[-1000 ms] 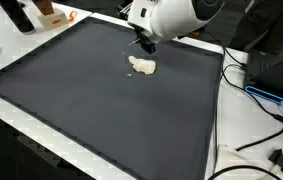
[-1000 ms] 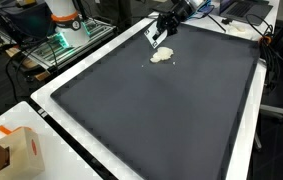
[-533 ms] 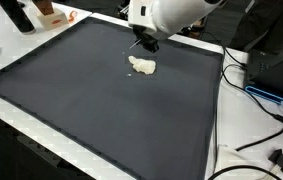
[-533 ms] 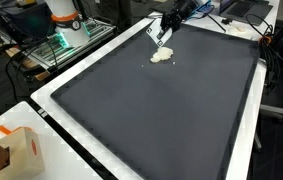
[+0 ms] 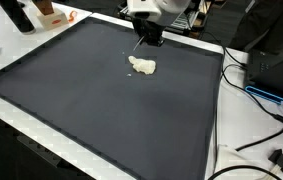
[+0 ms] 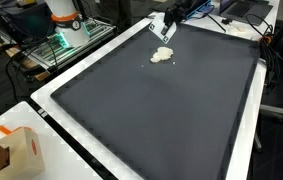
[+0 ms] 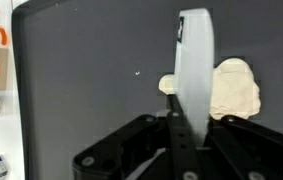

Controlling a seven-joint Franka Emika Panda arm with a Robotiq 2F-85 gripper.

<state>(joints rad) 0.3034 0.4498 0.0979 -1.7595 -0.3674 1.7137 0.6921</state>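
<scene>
One pale, doughy lump (image 5: 142, 66) lies on the dark tabletop (image 5: 91, 115), close to the edge where the arm comes in and well apart from the other three edges. We find the lump (image 6: 161, 56) in that same place in both exterior views. In the wrist view the lump (image 7: 236, 88) peeks out on both sides of a white blade (image 7: 194, 60) that crosses in front of it.

The claw (image 7: 186, 128) is clamped on one end of this blade, fingers pressed against its flat faces. We judge that the grip sits at that end so the opposite edge stays free and points down at the tabletop. In an exterior view the blade (image 6: 161, 30) hangs just above the lump on its arm side, and as far as we can tell the two are apart.

Room is tightest behind the claw, where the edge is near. The widest room runs across the dark surface toward the opposite edge and both far corners. A white rim (image 5: 224, 120) borders the tabletop. Beyond it, cables (image 5: 256, 95) trail along one side and a box (image 6: 16, 150) stands off one corner.
</scene>
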